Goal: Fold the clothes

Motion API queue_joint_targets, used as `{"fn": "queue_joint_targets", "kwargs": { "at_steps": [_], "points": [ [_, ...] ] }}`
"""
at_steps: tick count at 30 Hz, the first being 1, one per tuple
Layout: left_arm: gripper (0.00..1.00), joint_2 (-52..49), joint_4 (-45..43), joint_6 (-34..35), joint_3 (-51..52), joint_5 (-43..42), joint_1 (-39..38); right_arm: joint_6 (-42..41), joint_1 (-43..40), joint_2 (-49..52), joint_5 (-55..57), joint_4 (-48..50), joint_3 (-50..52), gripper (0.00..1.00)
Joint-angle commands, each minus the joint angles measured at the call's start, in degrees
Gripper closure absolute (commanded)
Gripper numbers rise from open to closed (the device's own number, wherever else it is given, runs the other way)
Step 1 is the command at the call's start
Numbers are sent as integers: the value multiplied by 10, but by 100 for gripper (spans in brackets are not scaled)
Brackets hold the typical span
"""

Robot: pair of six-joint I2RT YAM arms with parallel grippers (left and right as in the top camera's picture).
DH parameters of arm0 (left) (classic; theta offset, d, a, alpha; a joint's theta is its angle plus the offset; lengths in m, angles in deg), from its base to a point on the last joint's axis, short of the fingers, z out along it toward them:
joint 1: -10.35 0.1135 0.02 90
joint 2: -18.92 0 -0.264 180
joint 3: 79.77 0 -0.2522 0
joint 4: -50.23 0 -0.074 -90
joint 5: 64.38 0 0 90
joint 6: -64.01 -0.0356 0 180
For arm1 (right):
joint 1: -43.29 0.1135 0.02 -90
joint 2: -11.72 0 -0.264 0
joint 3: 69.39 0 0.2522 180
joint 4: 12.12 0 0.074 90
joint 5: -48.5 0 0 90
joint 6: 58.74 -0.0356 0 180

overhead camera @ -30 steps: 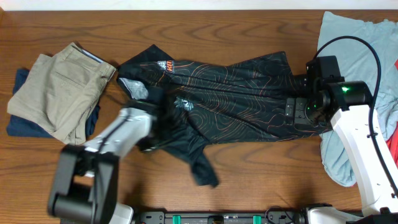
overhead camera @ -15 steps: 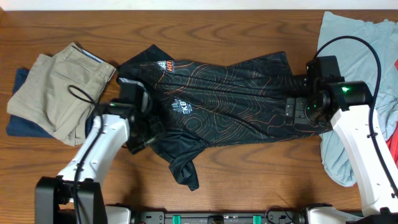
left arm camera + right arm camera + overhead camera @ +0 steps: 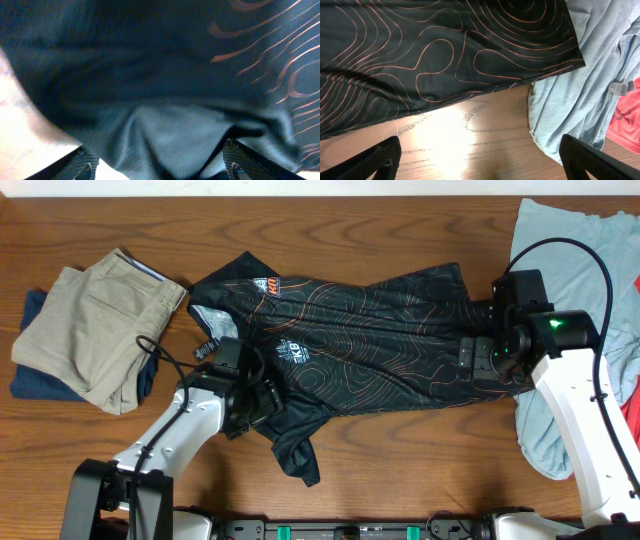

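Observation:
The clothes, a black jersey (image 3: 370,330) with thin orange contour lines, lie spread across the middle of the table, with a rumpled flap (image 3: 295,450) trailing toward the front edge. My left gripper (image 3: 258,395) rests low over the jersey's front-left part. In the left wrist view its jaws (image 3: 159,167) stand wide apart, dark fabric (image 3: 165,135) bunched loosely under and between them without being pinched. My right gripper (image 3: 487,360) hovers at the jersey's right hem (image 3: 470,75). It is open (image 3: 485,165) over bare wood, with nothing between its fingers.
Folded khaki trousers (image 3: 90,325) lie on a dark blue garment (image 3: 30,375) at the left. A light-blue shirt (image 3: 570,240) covers the right end of the table and shows beside the hem (image 3: 590,75). A red garment (image 3: 632,410) is at the right edge.
My left gripper has opened and let go of the jersey fabric, then moved a little to the right. The front flap has shifted left. The right arm has not moved.

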Motion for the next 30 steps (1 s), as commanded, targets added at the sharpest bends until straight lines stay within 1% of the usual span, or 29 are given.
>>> {"fn": "queue_joint_targets", "kwargs": {
  "at_steps": [1,2,5,7,8,9,10,11,12,16,21,27,30],
  "points": [
    [23,-26,-31,9,33,12,-18,-9,-8,-8,2,0,-7,1],
    [24,-28,-37,9,33,12,-25,-9,-8,-8,2,0,-7,1],
    [32,-35,-57,9,33,12,-52,-9,-8,-8,2,0,-7,1],
    [41,-40,-63,9,33,14,-64,-9,-8,-8,2,0,-7,1],
    [50,-41,-63,9,33,15,-68,-9,-8,-8,2,0,-7,1],
    [68,-42,-63,9,33,17,-70,-9,-8,-8,2,0,-7,1],
    [75,-42,-61,9,33,17,-70,-9,-8,-8,2,-1,-7,1],
    [87,-42,-59,9,33,19,-70,-9,-8,-8,2,-2,-7,1],
    [93,-42,-58,8,33,22,-69,-9,-8,-8,3,-2,-7,1],
    [94,-41,-45,-9,31,24,-63,-9,-8,-8,3,-3,-7,1],
    [94,-11,40,-62,1,34,-28,-9,-8,-8,3,-7,-7,1],
    [94,85,176,-115,-64,34,60,-21,-8,-8,-8,-21,-7,1],
    [94,139,200,-127,-84,34,113,-36,-8,-8,-8,-26,-4,1]
  ]
}}
